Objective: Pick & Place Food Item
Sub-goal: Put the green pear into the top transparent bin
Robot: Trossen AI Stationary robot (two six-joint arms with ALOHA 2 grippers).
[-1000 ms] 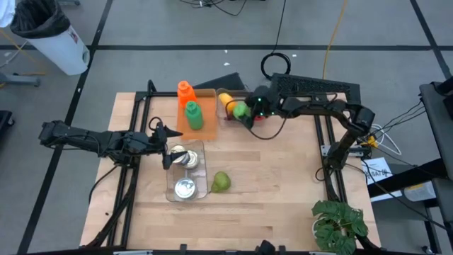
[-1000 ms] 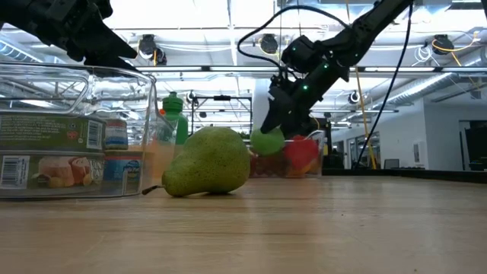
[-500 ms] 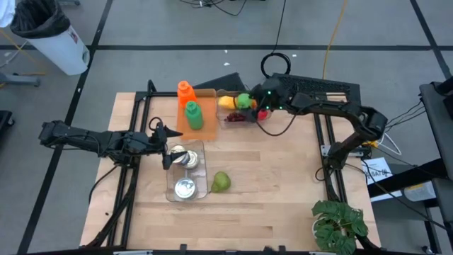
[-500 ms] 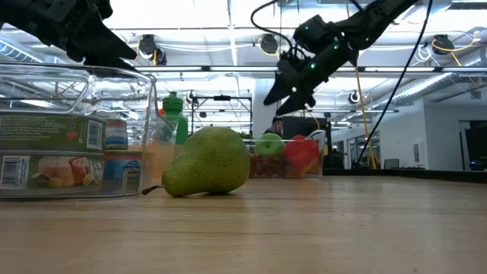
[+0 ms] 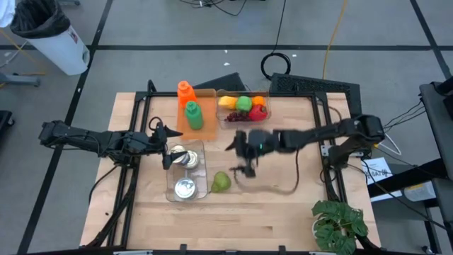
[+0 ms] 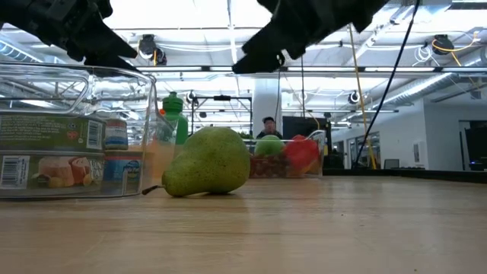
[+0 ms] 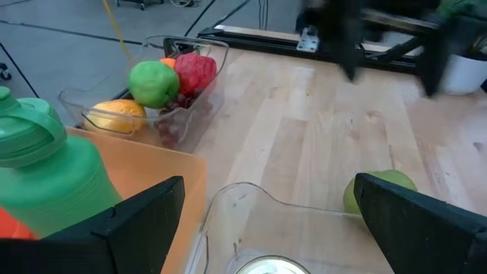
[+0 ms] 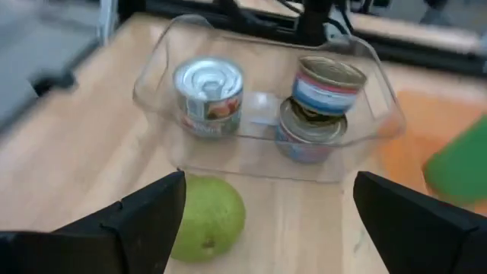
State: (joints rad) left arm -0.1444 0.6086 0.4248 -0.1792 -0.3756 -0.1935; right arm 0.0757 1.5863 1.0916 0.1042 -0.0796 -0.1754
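The green pear (image 5: 221, 182) lay on the table (image 5: 283, 205) just beside the clear bin of cans (image 5: 185, 170), on the side facing the right arm. The right gripper (image 5: 241, 152) hovered above the pear, fingers spread wide and holding nothing. The left gripper (image 5: 167, 145) hung over the bin's far edge from the pear, jaws also wide open and empty.

From my right wrist camera I see a green pear (image 8: 207, 226) low in the frame, left of centre, lying just in front of a clear container (image 8: 167, 72). Four cans (image 8: 209, 97) sit inside. My open fingers (image 8: 144, 221) frame the bottom corners.
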